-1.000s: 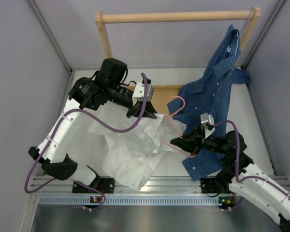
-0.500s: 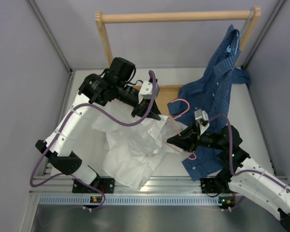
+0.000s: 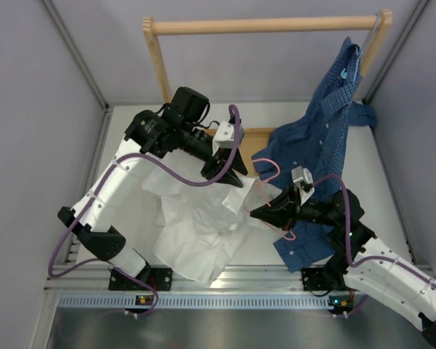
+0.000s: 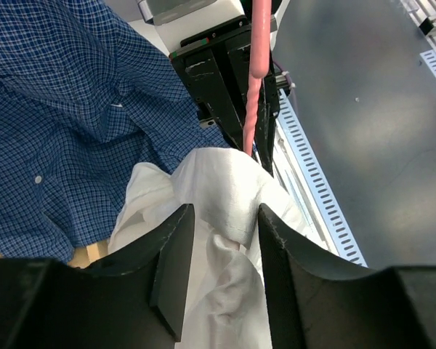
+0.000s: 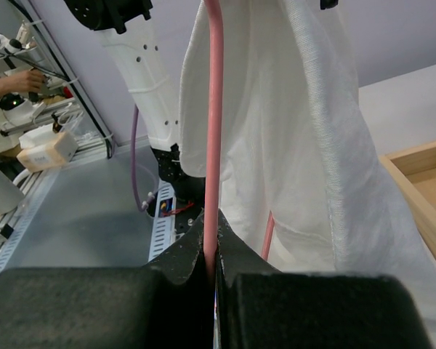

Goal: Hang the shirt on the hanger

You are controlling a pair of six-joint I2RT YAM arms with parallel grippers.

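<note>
The white shirt (image 3: pixel 196 233) lies crumpled on the table between the arms, and one fold rises toward the pink hanger (image 3: pixel 273 166). My right gripper (image 3: pixel 267 212) is shut on the hanger's wire (image 5: pixel 213 145) and holds it up beside the hanging white cloth (image 5: pixel 298 145). My left gripper (image 3: pixel 229 174) hovers over the raised fold with its jaws open. In the left wrist view the shirt (image 4: pixel 225 174) bunches between the left gripper (image 4: pixel 224 218) fingers without being pinched. The hanger (image 4: pixel 256 73) enters the cloth just beyond them.
A blue checked shirt (image 3: pixel 327 131) hangs on a light blue hanger (image 3: pixel 353 67) from the wooden rack (image 3: pixel 261 26) at the back right, its tail draped under my right arm. The rack's wooden base (image 5: pixel 421 189) lies behind the shirt. Grey walls close both sides.
My left gripper has moved right toward the hanger and opened, letting go of the shirt fold. The right gripper shifted slightly left with the hanger, whose hook has dropped.
</note>
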